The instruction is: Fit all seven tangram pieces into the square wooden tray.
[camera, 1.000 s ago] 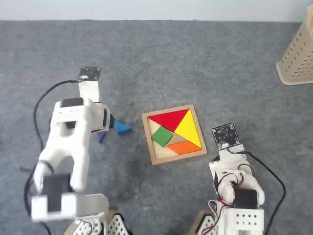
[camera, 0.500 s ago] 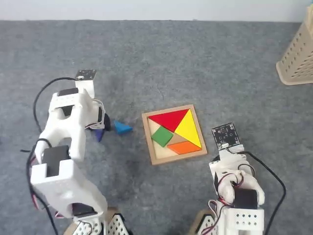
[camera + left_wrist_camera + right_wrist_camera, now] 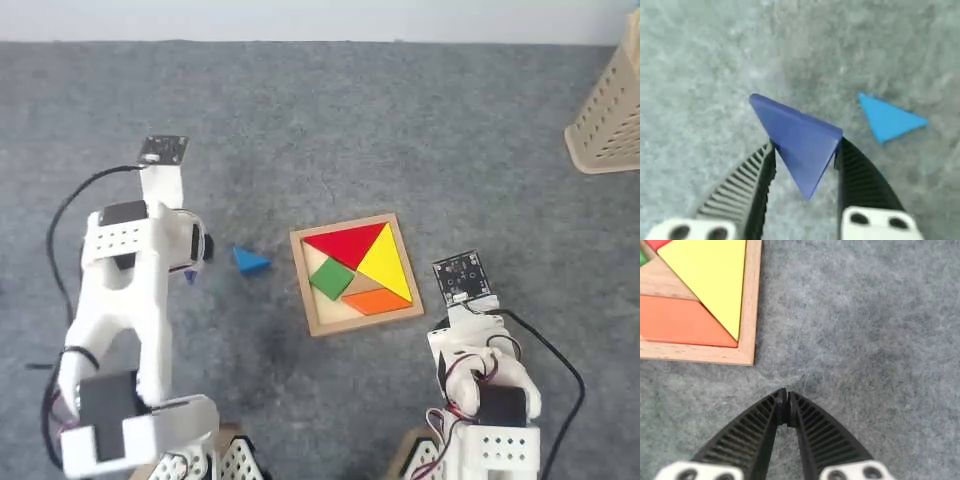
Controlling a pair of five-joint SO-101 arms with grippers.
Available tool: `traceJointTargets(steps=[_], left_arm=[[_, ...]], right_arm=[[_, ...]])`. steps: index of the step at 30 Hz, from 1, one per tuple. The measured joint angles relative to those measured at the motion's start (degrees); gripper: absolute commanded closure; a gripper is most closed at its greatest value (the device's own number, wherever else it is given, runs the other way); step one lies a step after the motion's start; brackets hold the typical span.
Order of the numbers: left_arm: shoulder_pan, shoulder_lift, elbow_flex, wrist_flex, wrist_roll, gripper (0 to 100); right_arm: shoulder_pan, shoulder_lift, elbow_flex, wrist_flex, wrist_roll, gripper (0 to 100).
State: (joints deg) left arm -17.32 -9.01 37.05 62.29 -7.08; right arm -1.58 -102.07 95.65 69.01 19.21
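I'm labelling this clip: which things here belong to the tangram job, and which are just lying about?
Job:
wooden tray
red triangle, yellow triangle, green square and orange piece inside it
light blue triangle outside it
dark blue triangle in the left gripper

Lying about:
beige perforated basket

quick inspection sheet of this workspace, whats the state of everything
surface: grey carpet
job's things: wooden tray holds red piece, yellow piece, green piece, orange piece; light blue triangle on carpet beside it; dark blue triangle in left gripper
clutter: nothing seen
grippers: left fingers holding dark blue triangle; right gripper shut, empty, near tray corner
cables: left arm's cable, right arm's cable, both black
surroundings: beige slotted bin at far edge
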Motion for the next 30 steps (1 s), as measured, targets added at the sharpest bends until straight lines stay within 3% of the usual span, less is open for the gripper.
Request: traceJointTargets(steps=[7,21,30], left_arm=[[2.8,-0.8,0.0,0.0,-1.8,83],[38.6,-0.8,0.0,2.3,-10.0,83],[43.1,-0.8,0.0,2.3,-11.3,83]], right_arm=[[0.0,0.0,0.0,0.0,0.0,99.2],[0.0,0.0,0.0,0.0,0.0,99.2],[0.0,0.0,0.0,0.0,0.0,99.2]])
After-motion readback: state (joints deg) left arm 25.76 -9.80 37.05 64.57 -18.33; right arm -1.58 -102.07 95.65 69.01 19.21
